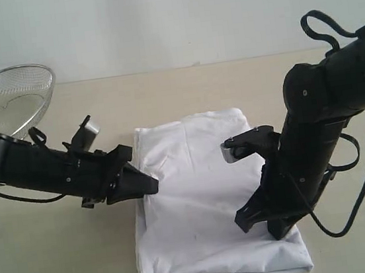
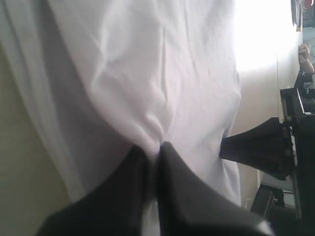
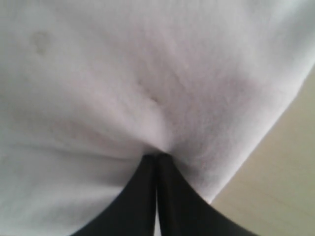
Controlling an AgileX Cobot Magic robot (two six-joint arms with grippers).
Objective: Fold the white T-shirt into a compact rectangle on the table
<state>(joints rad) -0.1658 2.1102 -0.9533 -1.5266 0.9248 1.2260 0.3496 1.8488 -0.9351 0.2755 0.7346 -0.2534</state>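
The white T-shirt [image 1: 204, 200] lies on the table [image 1: 64, 257] as a long, partly folded rectangle, plain white side up. My left gripper [image 1: 154, 184] comes in low from the left and is shut on the shirt's left edge; the left wrist view shows cloth [image 2: 147, 88] bunched into a pinch between the fingers [image 2: 182, 182]. My right gripper [image 1: 263, 223] stands steeply over the shirt's right edge near the front corner. In the right wrist view its fingers [image 3: 142, 196] are shut on a pucker of white fabric [image 3: 147, 88]. The lettering and neck tag are hidden.
A round wire-mesh basket [image 1: 11, 97] stands at the back left, behind my left arm. Bare beige tabletop shows on both sides of the shirt and along the back by the pale wall [image 1: 168, 18].
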